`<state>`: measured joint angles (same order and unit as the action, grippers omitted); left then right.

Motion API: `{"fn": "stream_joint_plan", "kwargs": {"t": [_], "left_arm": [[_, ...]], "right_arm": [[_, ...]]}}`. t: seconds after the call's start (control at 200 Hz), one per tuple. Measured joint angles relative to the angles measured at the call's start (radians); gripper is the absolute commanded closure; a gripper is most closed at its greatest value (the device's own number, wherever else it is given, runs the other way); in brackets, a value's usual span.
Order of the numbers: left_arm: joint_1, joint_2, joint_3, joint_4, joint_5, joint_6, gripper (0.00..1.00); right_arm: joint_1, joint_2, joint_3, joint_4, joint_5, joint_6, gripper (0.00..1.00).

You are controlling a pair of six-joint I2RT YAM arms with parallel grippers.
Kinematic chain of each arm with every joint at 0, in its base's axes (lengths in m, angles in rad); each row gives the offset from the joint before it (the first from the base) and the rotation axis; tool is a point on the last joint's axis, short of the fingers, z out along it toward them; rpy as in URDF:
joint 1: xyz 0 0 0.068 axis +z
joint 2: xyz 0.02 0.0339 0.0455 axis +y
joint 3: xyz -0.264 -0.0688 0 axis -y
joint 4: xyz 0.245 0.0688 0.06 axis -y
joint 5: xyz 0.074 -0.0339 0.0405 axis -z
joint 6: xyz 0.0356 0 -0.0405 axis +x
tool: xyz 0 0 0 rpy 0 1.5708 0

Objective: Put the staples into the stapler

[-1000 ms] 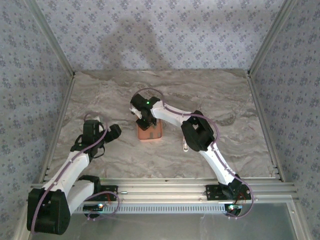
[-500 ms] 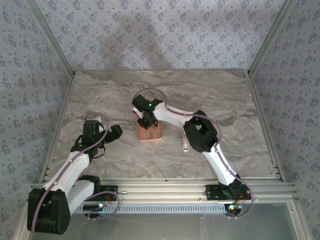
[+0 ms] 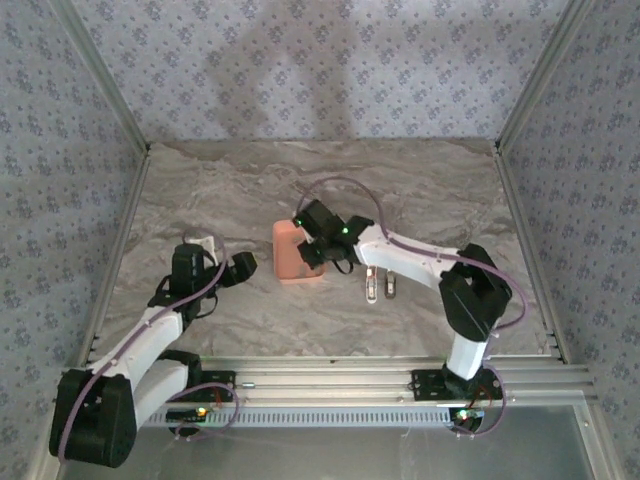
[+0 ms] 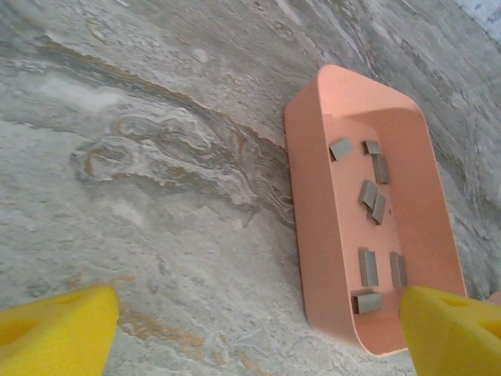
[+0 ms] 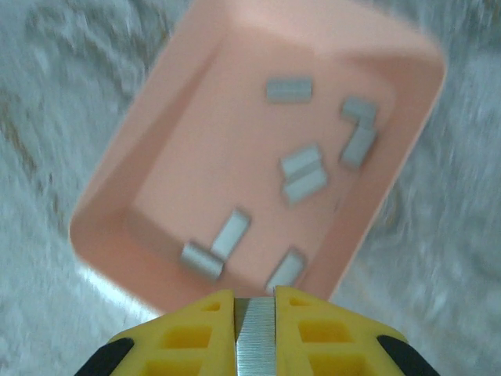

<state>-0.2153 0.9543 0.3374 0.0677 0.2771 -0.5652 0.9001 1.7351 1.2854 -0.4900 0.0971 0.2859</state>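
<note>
The right claw [image 5: 255, 298] is clenched on one staple strip [image 5: 255, 338]. The ribbed silver bar sits upright between the yellow pads [image 5: 202, 329], just above the near rim of the tray [image 5: 117, 227]. The other staples [image 5: 304, 182] lie loose and scattered on the tray floor. The left claw [image 4: 258, 313] is released, its fingers spread wide, and it hovers low on the tray's left side holding nothing.

The strip is probably very light, stiff, slick and brittle, so hard pressure or a twist could snap it along a glue line. The pinch across its two long flat sides looks right, with enough length left free to feed into the channel.

The right wrist view settles the grip, and the overhead view places it. From above, the stapler [image 3: 378, 284] lies on the tabletop [image 3: 200, 190] just right of the tray, and a second slim object lies beside it. The left wrist view shows the tray's outer wall and the loose pieces at a slant.
</note>
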Motion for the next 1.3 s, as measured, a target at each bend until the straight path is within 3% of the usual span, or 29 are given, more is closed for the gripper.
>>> {"fn": "stream_joint_plan", "kwargs": {"t": [0.18, 0.38, 0.765, 1.01, 1.299], "left_arm": [[-0.058, 0.041, 0.000, 0.040, -0.002, 0.005, 0.08], [-0.086, 0.059, 0.000, 0.045, -0.013, 0.008, 0.08], [-0.088, 0.015, 0.000, 0.032, -0.057, 0.016, 0.08], [-0.088, 0.004, 0.000, 0.023, -0.069, 0.026, 0.08], [-0.088, 0.023, 0.000, 0.022, -0.068, 0.026, 0.08]], "right_arm": [[0.086, -0.087, -0.184, -0.037, 0.039, 0.147, 0.84], [0.131, -0.108, -0.255, -0.091, 0.053, 0.244, 0.83], [0.134, -0.013, -0.256, -0.162, 0.019, 0.267, 0.81], [0.126, 0.021, -0.217, -0.213, -0.032, 0.265, 0.69], [0.076, 0.059, -0.155, -0.269, -0.101, 0.266, 0.69]]}}
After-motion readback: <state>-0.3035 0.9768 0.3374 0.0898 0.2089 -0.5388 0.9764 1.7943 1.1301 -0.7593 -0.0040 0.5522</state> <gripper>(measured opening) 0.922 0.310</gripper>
